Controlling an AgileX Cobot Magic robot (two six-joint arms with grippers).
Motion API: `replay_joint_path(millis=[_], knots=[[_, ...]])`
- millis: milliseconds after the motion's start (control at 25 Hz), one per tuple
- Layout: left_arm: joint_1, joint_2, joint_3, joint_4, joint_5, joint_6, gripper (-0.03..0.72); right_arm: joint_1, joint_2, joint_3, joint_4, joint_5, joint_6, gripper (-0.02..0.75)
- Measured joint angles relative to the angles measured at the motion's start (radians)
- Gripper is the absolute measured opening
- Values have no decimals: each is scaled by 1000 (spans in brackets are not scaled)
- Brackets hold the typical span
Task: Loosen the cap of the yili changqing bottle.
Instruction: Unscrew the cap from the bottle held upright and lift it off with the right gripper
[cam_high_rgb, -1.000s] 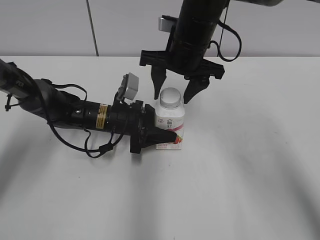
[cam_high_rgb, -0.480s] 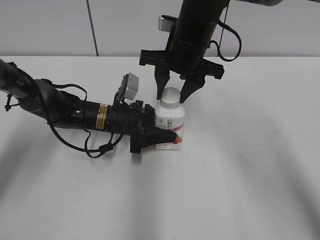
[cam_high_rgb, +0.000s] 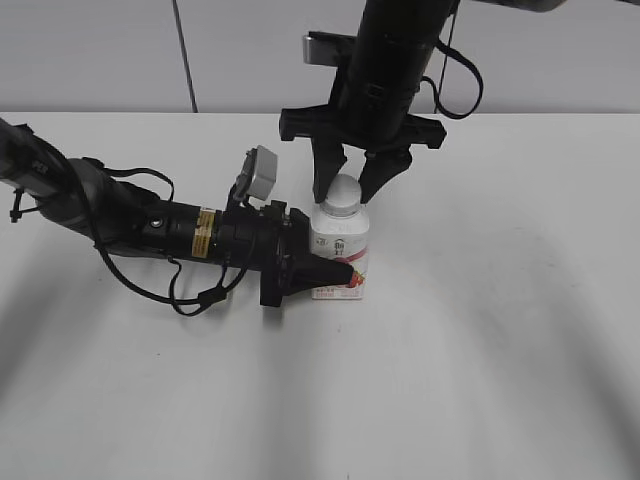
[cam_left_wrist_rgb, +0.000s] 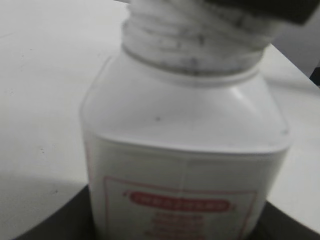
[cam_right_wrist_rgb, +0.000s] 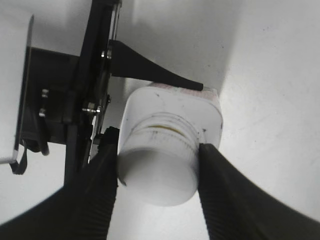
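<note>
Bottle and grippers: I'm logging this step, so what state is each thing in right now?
Bottle: upright on the table, clamped at its lower body.
Cap: on the neck, pinched from both sides.
Left gripper: shut on the bottle, lying low along the table.
Right gripper: pointing down, shut on the cap.

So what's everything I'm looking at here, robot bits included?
bottle: one, white with a pink-red strawberry label, upright near the middle of the table.
cap: one, white, on the bottle's neck.
table: one, white, under everything.
wall: pale grey panels, behind the table.
left gripper: one, black, lying low from the left, closed on the bottle's body.
right gripper: one, black, reaching down from above, fingers against both sides of the cap.
</note>
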Motion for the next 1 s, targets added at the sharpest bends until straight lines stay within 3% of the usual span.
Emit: replay_joint_path(millis=[800, 1000], knots=[[0, 0, 0, 4, 0, -1, 378, 0, 0, 0, -5, -1, -862, 393], [0, 0, -1, 9, 1, -1, 378, 0, 0, 0, -6, -6, -994, 393]])
